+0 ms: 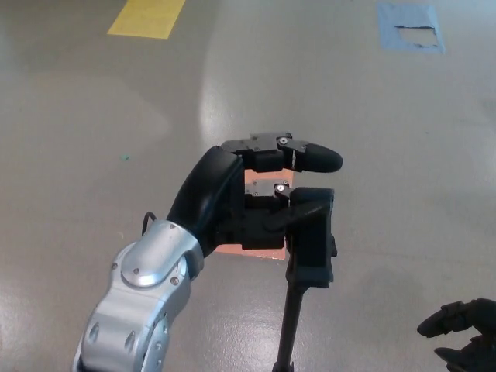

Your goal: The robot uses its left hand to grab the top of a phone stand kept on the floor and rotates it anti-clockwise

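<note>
- Where the frame's centre falls, we see the left hand closed against the top of the phone stand — fingers curling over the clamp head.
- The stand's black pole runs down to the bottom edge of the frame, just right of centre.
- An orange mat lies on the grey floor behind the hand.
- At the lower right corner we see the right hand — fingers apart, holding nothing.
- Yellow tape marks the upper left, a blue patch the upper right.
</note>
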